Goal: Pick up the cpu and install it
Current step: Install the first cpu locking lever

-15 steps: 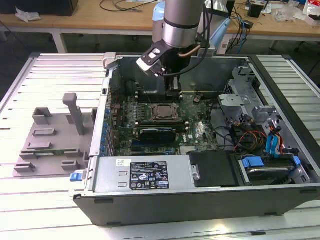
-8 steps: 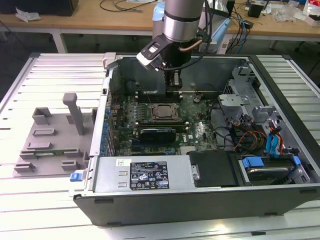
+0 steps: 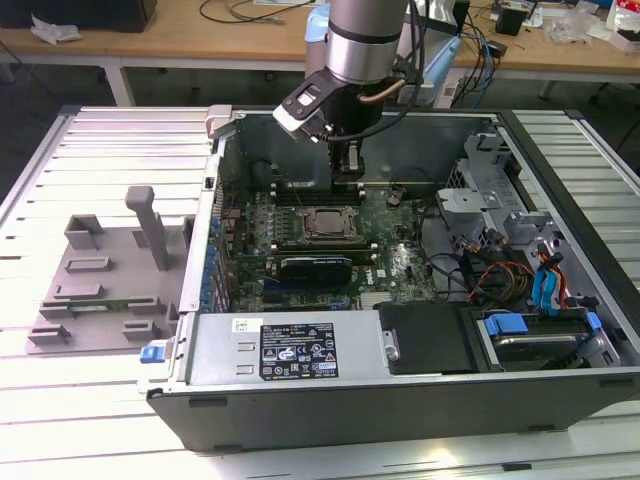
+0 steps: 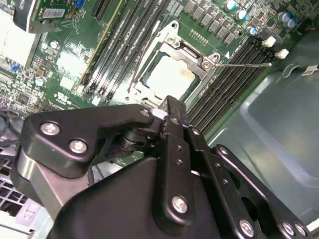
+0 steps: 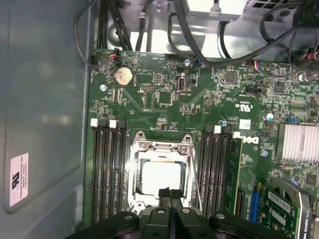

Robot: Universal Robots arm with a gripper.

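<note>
One arm works over an open computer case (image 3: 420,395). In the exterior view the gripper (image 3: 346,172) hangs inside the case at twelve o'clock from the socket (image 3: 352,236), above the motherboard (image 3: 400,255) and apart from it. The cpu (image 3: 326,226) lies within that socket's frame. A long black expansion card (image 3: 316,268) sits at six o'clock from it, and a grey tray (image 3: 95,275) rests outside the case at nine o'clock.

In the second wrist view the gripper (image 4: 169,107) is pinched narrow, tip against tip, with nothing between. Beyond it the cpu (image 4: 171,75) shows its pale top inside the metal frame. A thin wire lever (image 4: 246,63) reaches out from one corner of the frame (it looks unlatched, though I cannot be sure).

In the first wrist view the cpu (image 5: 160,178) sits square in the socket, with memory slots (image 5: 107,169) flanking both sides. The gripper (image 5: 170,193) is drawn together, its tip hovering over the socket's near edge.

I judge that picking and placing are done, and that the step in hand is the seating itself. Any further move calls for a chip lying flat, and for gentle, straight travel that stays clear of the lever and the slots.
</note>
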